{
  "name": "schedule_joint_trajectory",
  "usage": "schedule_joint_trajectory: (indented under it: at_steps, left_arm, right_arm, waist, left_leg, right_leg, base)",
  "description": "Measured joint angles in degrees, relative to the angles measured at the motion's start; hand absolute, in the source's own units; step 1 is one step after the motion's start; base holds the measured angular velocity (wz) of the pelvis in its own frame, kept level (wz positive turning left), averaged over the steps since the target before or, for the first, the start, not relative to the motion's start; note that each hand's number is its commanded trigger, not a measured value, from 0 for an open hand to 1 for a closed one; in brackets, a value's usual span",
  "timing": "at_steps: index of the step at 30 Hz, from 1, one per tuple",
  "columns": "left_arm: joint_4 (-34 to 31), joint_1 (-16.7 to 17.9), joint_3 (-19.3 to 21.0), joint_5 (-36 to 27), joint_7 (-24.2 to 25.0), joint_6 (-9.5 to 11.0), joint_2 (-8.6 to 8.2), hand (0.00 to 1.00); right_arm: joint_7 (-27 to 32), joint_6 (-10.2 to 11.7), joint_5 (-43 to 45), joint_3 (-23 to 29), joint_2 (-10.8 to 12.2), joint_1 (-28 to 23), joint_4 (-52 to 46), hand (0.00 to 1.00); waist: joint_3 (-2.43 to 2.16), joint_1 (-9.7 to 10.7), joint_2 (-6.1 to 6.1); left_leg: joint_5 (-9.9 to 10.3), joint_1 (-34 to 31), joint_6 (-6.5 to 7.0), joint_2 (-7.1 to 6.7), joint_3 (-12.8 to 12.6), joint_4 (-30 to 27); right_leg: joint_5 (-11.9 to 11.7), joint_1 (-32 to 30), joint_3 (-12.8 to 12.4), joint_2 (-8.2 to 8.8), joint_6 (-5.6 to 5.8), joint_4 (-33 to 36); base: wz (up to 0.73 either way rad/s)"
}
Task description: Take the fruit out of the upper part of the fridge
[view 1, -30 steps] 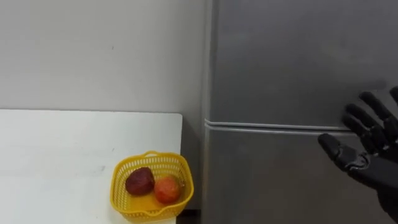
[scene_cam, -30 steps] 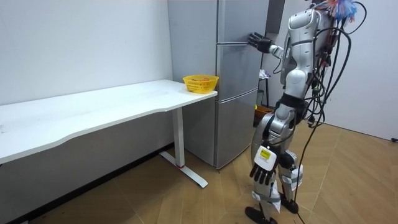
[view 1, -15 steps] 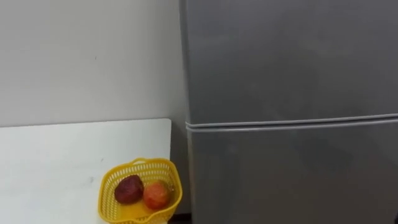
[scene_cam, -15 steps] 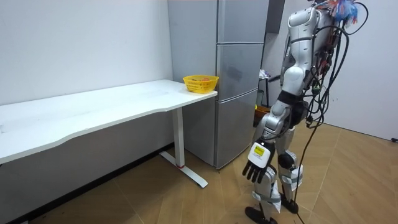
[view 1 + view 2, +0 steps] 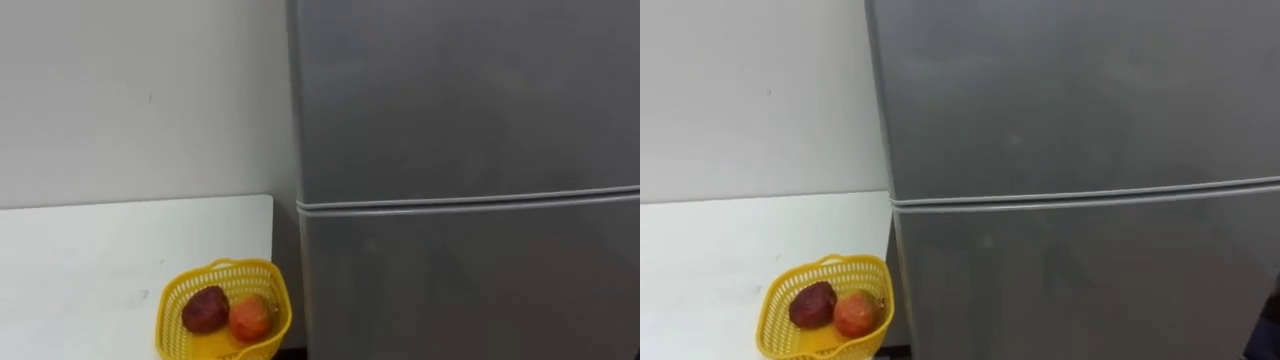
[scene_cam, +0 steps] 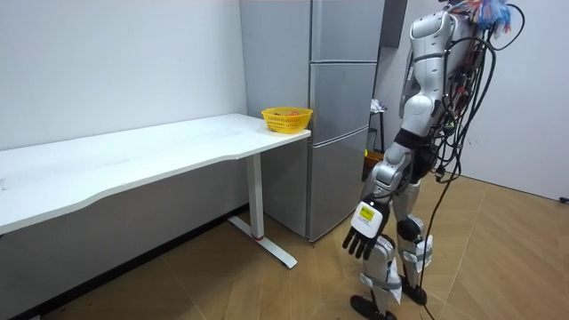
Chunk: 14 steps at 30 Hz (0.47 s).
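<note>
The fridge [image 5: 460, 290] is shut. Its upper door [image 5: 460, 100] sits flush above the seam [image 5: 470, 200], so whatever is inside is hidden. Just beside it, at the table [image 5: 90, 250] corner, a yellow basket [image 5: 172, 298] holds 2 fruits, 1 dark red [image 5: 204, 310] and 1 orange [image 5: 250, 318]. The robot stands upright facing the fridge. In the room view its left hand [image 6: 362, 240] hangs low by its leg, with fingers loose and spread and nothing in them. A dark sliver at the lower right corner of the right eye view is probably the right hand [image 5: 1272, 320], but I cannot tell how its fingers are. This scene fits 2 stages: a door yet to be opened, or a door closed again with the fruit already in the basket. The pictures do not settle which. No handle shows on the door face, so any pull on it would probably need fingertips hooked behind a door edge. That pull should be slow, with the body clear of the door's swing. The basket is close to the table edge and should not be knocked.
</note>
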State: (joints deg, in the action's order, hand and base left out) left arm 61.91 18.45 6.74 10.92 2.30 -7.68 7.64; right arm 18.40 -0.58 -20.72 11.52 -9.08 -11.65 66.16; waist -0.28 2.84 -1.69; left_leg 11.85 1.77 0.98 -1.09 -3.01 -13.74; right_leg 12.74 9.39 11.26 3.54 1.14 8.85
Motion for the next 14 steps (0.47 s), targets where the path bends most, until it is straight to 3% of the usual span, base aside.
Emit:
schedule_joint_trajectory:
  at_steps: [4,5,8,14]
  left_arm:
    - [-0.1,-0.6,0.2,0.0,0.0,-1.6,0.05,0.0]
    - [0.0,-1.1,0.2,0.0,0.0,-2.1,0.0,0.0]
    - [0.1,-1.5,-0.2,0.1,0.0,-2.4,-0.06,0.0]
    - [0.1,-2.0,-0.8,3.7,0.0,-2.3,-0.11,0.0]
  right_arm:
    - [-4.2,-3.4,1.0,-5.1,-0.2,-0.5,5.3,0.0]
    - [-5.5,-4.4,1.0,-5.1,0.0,-0.5,5.7,0.0]
    - [-8.3,-5.3,1.3,-5.2,0.7,0.7,5.3,0.0]
    - [-10.4,-5.1,11.4,-7.2,0.6,3.8,4.7,0.0]
  waist:
    - [0.03,-1.6,-0.19]
    - [0.22,-1.5,0.1]
    - [0.37,-1.6,-0.04]
    - [0.55,-2.0,-0.19]
  left_leg:
    - [0.0,0.0,0.0,-0.06,-0.1,0.0]
    - [0.0,0.0,0.0,-0.11,-0.1,-0.1]
    - [0.0,-0.1,0.01,-0.13,-0.2,-0.1]
    - [0.1,0.3,0.07,-0.23,-0.1,0.0]
  right_leg:
    - [0.0,-0.3,0.1,0.09,0.01,-0.1]
    - [0.0,-0.3,0.0,0.12,0.04,-0.2]
    - [0.1,-0.2,0.0,0.17,0.07,-0.1]
    - [0.2,-0.2,-0.1,0.2,0.13,-0.2]
  base:
    - [0.0]
    - [0.0]
    - [0.0]
    - [-0.01]
